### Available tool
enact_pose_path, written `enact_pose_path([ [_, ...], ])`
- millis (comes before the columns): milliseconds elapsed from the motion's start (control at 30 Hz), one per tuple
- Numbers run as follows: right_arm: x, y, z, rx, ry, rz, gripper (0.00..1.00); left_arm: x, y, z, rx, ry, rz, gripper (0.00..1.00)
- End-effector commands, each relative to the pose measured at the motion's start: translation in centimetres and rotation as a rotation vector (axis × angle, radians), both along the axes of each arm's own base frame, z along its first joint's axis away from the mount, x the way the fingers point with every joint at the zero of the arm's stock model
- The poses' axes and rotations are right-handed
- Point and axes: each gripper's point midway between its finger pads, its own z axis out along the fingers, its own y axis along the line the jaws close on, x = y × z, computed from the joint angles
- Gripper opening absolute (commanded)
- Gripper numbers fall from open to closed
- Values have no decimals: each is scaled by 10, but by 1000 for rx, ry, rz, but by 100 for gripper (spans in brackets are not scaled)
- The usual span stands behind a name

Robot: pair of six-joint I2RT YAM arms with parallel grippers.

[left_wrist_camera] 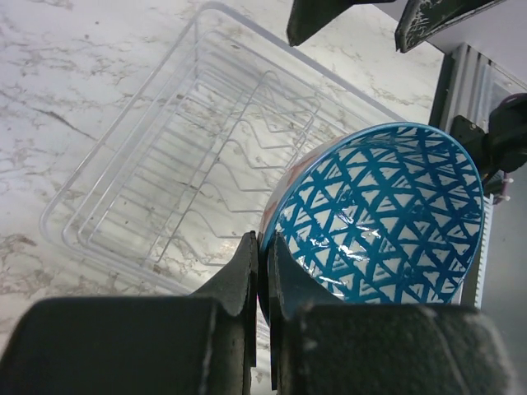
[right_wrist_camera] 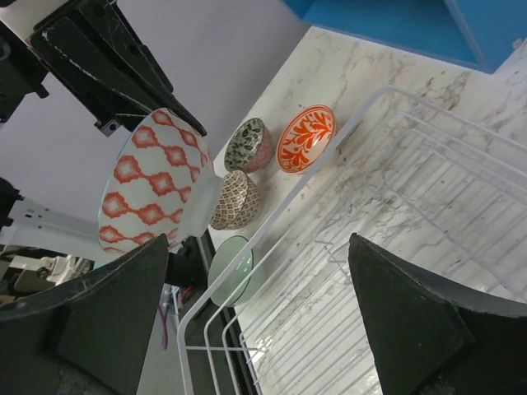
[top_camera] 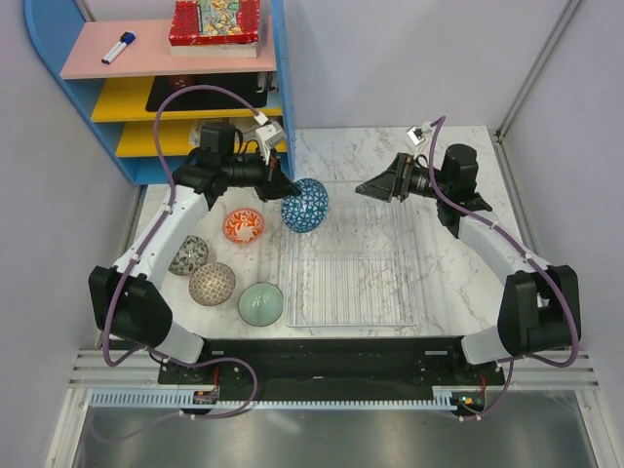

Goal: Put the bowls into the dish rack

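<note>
Blue bowl (top_camera: 305, 205) hangs tilted, gripped by the left hand (top_camera: 285, 185), over the far-left corner of the rack (top_camera: 351, 319); the right hand (top_camera: 375, 187) is spread wide above its far edge.

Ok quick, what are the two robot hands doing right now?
Left gripper: shut on the rim of the blue patterned bowl.
Right gripper: open, holding nothing.

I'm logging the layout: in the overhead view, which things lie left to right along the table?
grey speckled bowl, brown lattice bowl, orange floral bowl, pale green bowl, blue patterned bowl held by the left gripper, dish rack.
</note>
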Motion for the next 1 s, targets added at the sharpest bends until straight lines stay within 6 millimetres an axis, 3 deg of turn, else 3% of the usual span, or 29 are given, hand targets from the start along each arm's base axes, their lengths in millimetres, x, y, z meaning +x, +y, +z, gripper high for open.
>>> enact_pose_path([
  [0,-20,10,25,77,-57,132,98,-12,-27,31,-84,-67,-101,2],
  [200,-32,19,13,89,50,237,98,-1,-40,20,-62,-63,-90,2],
  [400,-48,22,-18,47,133,311,98,13,-45,20,-46,-88,-55,2],
  [600,-54,23,-16,53,148,320,98,22,-51,18,-16,-135,-11,2],
  [967,-53,30,-15,91,186,329,98,20,-61,8,-2,-153,1,2],
])
